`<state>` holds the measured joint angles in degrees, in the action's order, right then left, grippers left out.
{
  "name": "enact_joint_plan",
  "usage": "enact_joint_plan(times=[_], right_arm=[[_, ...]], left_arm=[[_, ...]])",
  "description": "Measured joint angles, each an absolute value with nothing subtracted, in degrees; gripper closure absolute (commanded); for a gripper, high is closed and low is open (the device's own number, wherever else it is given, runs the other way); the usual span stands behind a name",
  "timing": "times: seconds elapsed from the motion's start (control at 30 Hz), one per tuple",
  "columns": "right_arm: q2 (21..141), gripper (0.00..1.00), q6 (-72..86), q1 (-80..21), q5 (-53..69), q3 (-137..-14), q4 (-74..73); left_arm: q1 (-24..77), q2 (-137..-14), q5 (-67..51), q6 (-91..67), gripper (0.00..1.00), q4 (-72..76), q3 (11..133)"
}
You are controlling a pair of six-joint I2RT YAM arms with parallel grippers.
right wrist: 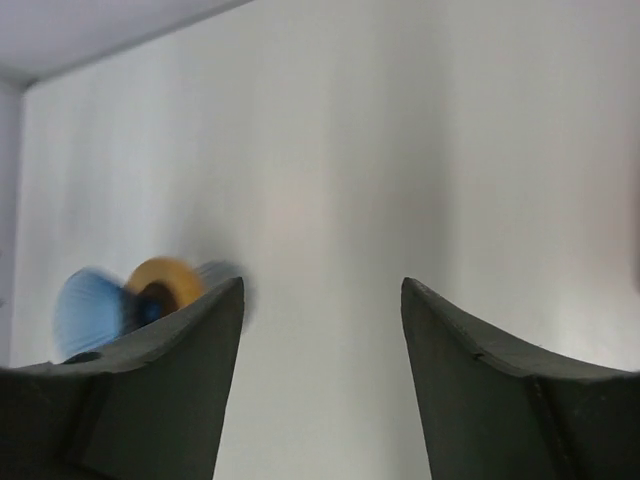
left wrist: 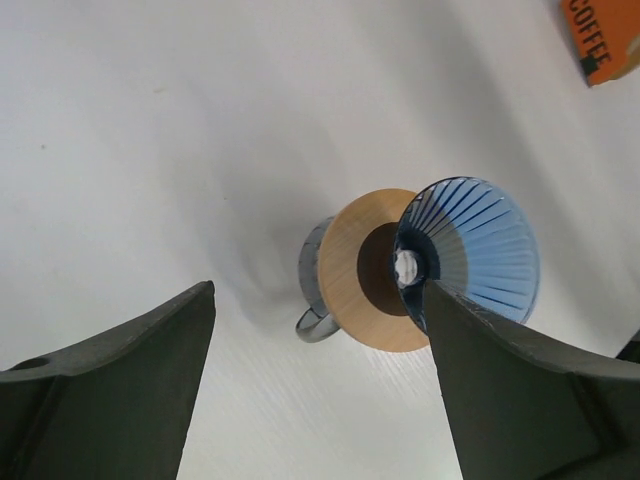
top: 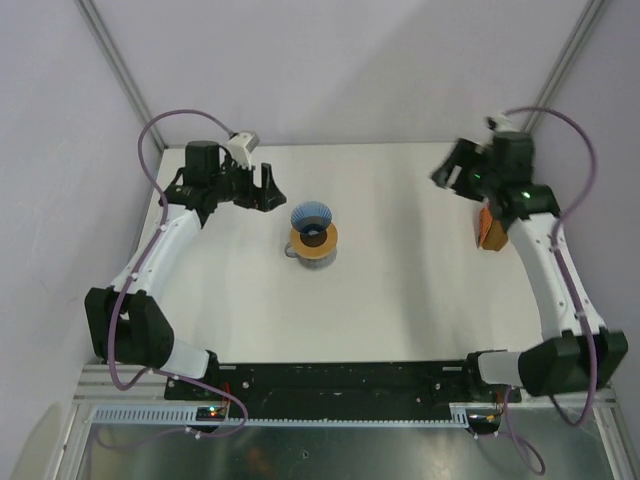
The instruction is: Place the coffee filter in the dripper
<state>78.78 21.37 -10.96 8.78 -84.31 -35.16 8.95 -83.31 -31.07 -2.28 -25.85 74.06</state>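
**DESK:** What runs under this one?

**PHOTOGRAPHER:** Two arms over a white worktop (top: 400, 290). The left pincer (top: 262, 190) stands wide open and empty, near the blue dripper (left wrist: 470, 250) and pointed at it. The right pincer (top: 452, 172) is also spread with nothing between its fingers, and it hangs well apart at the far right.

**DESK:** And the task's things?

**PHOTOGRAPHER:** The dripper is mid-worktop, touching an amber disc (left wrist: 360, 270) that rests on a jug (left wrist: 308, 275). It looks upright, with its mouth turned straight up. No loose coffee filter shows anywhere. An orange packet (left wrist: 603, 38) lettered COFFEE lies partly under the right arm, and I cannot tell whether it is the filter or only holds one.

**DESK:** What could go wrong?

**PHOTOGRAPHER:** As I judge it, three things:
- Thin paper might not settle into the cone, so the filter could slide out over the rim.
- A nudge from the nearby left pincer could roll the dripper off the disc or rock the jug.
- On the right, the packet is half hidden by the arm, so a blind reach could push it along the worktop or crush the paper instead of lifting it.
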Motion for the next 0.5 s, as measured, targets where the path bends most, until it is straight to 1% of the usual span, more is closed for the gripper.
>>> enact_joint_plan(times=[0.07,0.1,0.17,0.2,0.3,0.5], right_arm=[[73.32,0.43,22.33,-3.51,7.07,-78.06,-34.81],[71.40,0.49,22.70,0.34,6.07,-75.26,-34.83],[68.95,0.61,23.46,7.20,3.36,-70.17,-34.85],[68.29,0.64,23.62,9.56,1.96,-68.14,-34.85],[66.78,0.66,23.62,14.92,-2.37,-61.52,-34.09],[66.50,0.67,21.76,18.65,-4.27,-53.28,-28.62]], left_arm=[[8.78,-82.85,-29.82,-0.80,0.11,-25.85,73.58],[8.62,-82.83,-29.32,-0.16,0.11,-25.85,73.34],[8.25,-82.83,-28.73,0.62,0.11,-25.93,72.71],[8.05,-82.83,-28.60,1.06,0.11,-26.02,72.42],[7.62,-82.83,-28.58,1.89,0.11,-26.28,71.96],[7.57,-82.83,-28.71,2.66,0.12,-26.26,71.94]])
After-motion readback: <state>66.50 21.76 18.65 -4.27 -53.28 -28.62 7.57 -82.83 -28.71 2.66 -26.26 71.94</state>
